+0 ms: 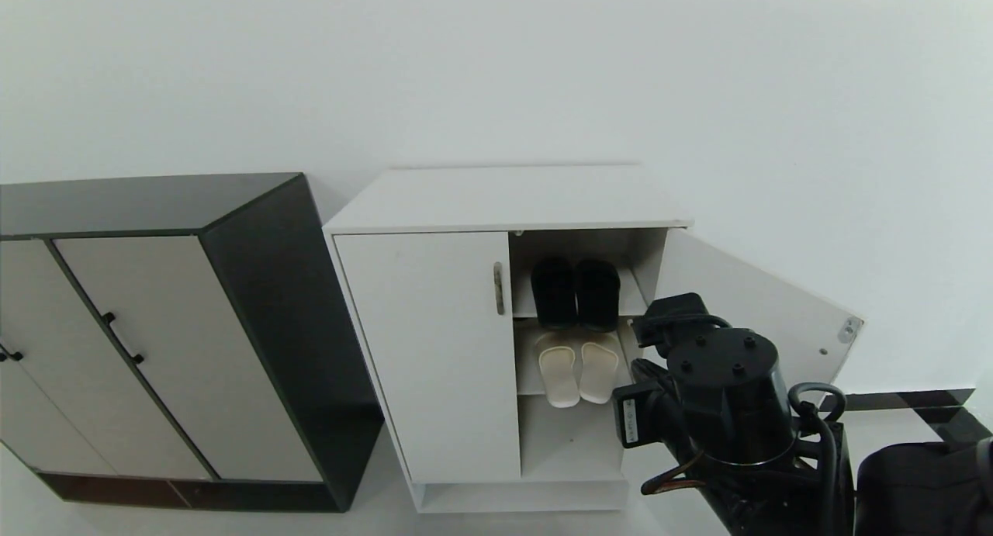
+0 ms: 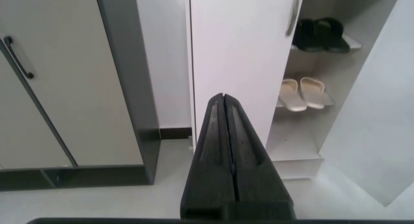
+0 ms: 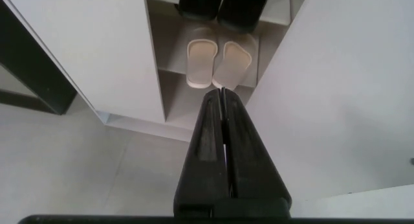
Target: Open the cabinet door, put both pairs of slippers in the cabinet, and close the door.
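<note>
Cabinet (image 1: 504, 198) stands against the wall with its right-hand door (image 1: 760, 303) swung wide open and its left door (image 1: 427, 350) closed, handle (image 1: 498, 288) at the meeting edge. Contents: black slippers (image 1: 575, 292) sit side by side on the upper shelf, and white slippers (image 1: 578, 373) sit side by side on the middle shelf, soles down, their near ends appearing to overhang the shelf front slightly. Both pairs are thus inside, and closing the door is judged to be the outstanding step. The door is judged a stiff, light, hinged panel that should swing with little force. A push on its outer face near the free edge is judged the best point of contact; its handle is hidden on the far side. The overhanging white pair could foul the door. The right gripper (image 3: 223, 94) is in front of the open compartment beside the door, fingers pressed together on nothing. The left gripper (image 2: 223, 101) is well back from the cabinet, likewise pressed together and empty. A dark cabinet (image 1: 155, 326) stands to the left.
</note>
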Motion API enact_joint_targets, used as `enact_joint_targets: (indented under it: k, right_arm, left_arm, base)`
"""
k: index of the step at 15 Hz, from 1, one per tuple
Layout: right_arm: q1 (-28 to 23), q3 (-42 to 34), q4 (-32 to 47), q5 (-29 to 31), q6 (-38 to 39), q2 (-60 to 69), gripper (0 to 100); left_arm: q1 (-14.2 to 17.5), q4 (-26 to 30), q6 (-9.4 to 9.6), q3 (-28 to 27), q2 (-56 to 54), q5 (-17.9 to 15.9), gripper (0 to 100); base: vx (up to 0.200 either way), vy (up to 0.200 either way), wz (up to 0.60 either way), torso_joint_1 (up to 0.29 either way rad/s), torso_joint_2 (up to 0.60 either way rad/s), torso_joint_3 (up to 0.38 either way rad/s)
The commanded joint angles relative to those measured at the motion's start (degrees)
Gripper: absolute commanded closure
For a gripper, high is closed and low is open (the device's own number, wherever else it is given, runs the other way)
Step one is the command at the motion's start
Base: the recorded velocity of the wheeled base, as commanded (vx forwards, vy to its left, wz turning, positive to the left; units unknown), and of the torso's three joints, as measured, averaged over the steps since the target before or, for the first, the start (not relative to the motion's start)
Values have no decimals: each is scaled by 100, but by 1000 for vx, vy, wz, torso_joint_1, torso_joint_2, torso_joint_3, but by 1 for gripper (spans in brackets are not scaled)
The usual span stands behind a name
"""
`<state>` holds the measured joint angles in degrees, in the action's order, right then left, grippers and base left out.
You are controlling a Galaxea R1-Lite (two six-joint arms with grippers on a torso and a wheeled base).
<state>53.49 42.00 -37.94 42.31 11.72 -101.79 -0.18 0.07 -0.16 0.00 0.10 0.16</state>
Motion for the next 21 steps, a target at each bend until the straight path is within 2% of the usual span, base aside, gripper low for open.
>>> enact_joint_targets:
  k: [1,11,18,21]
  right_arm:
    - [3,2,-3,5,-3,-7,100]
    - [3,-42,-12,5,6,10,100]
    - [3,-60,-12,5,-3,19,100]
    - [-14,-60,-12,5,-11,45,100]
  left_arm:
    - [1,1,-2,0,-1,2,100]
    - [1,1,-11,0,-1,11,100]
    - [1,1,-11,0,-1,11,100]
    - [1,1,-11,0,-1,11,100]
  base:
    - [0,0,0,183,-505,-295]
    - [0,0,0,226,-531,-309]
    - [0,0,0,32,-61,-36]
    - [0,0,-600,1,-2,4]
